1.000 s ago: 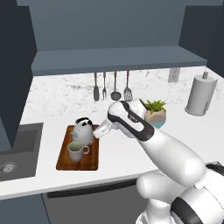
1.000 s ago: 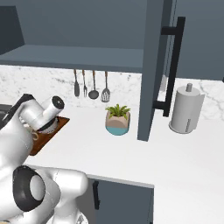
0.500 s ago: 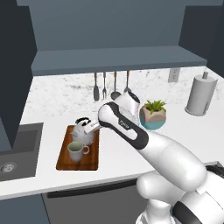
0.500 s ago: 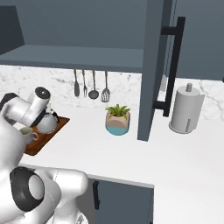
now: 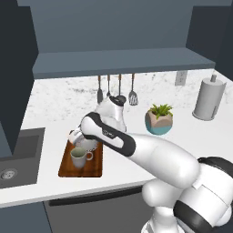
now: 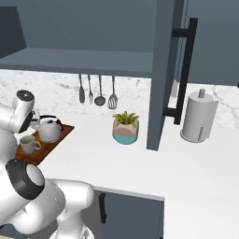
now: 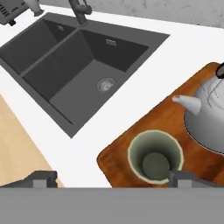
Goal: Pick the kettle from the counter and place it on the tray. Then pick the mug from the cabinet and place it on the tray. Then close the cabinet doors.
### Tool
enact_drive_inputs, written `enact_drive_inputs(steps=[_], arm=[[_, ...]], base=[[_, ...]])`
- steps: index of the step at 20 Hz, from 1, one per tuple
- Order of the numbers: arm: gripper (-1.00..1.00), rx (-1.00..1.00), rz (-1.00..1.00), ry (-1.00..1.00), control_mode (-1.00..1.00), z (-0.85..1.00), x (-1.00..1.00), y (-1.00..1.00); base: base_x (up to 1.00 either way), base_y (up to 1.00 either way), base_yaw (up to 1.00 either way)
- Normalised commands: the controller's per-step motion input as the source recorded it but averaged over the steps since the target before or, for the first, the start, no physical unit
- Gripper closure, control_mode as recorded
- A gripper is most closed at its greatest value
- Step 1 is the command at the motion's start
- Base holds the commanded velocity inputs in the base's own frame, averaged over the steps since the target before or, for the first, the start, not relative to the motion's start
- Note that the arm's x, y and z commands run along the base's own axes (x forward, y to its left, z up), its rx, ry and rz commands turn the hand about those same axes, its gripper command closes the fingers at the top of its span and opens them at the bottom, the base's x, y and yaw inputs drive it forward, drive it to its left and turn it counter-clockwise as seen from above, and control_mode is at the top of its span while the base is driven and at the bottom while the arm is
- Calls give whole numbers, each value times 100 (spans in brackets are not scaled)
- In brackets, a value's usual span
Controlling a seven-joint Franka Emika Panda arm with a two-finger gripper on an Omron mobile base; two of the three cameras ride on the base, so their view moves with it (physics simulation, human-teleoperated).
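The reddish-brown tray (image 7: 144,124) lies on the white counter (image 5: 191,136) right of the sink. On it stand the silver kettle (image 7: 205,120) and, nearer the front, the pale mug (image 7: 155,159), upright and free. My gripper (image 7: 113,179) hangs open above the tray's sink-side edge, its fingertips (image 7: 186,178) wide apart with nothing between them and the mug just inside one tip. From the right, the kettle (image 6: 49,130) and mug (image 6: 28,144) stand side by side on the tray (image 6: 65,130). The cabinet doors are open: the left (image 5: 13,68), the right (image 6: 161,70). The cabinet shelf (image 5: 123,61) is bare.
A dark double sink (image 7: 74,61) with a faucet (image 7: 78,11) lies left of the tray. A teal-and-tan plant pot (image 5: 159,120) and a paper towel roll (image 5: 208,98) stand to the right. Utensils (image 5: 116,88) hang on the backsplash. The open right door's handle (image 6: 184,70) juts over the counter.
My arm has swung left across the tray, carrying the open hand from the kettle's right side to above the tray's sink-side edge. Kettle and mug have not moved.
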Motion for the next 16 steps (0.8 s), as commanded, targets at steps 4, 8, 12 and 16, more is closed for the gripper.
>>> enact_drive_inputs(steps=[4, 8, 12, 16], arm=[[-100, -10, -3, 1, -100, 0, -9, 53], [-100, -7, 0, 0, -100, 0, -14, 23], [-100, -6, 0, 0, -100, 0, -17, 17], [-100, -3, 0, -6, -100, -2, -21, 22]], base=[[0, 0, 0], [0, 0, 0], [0, 0, 0], [0, 0, 0]])
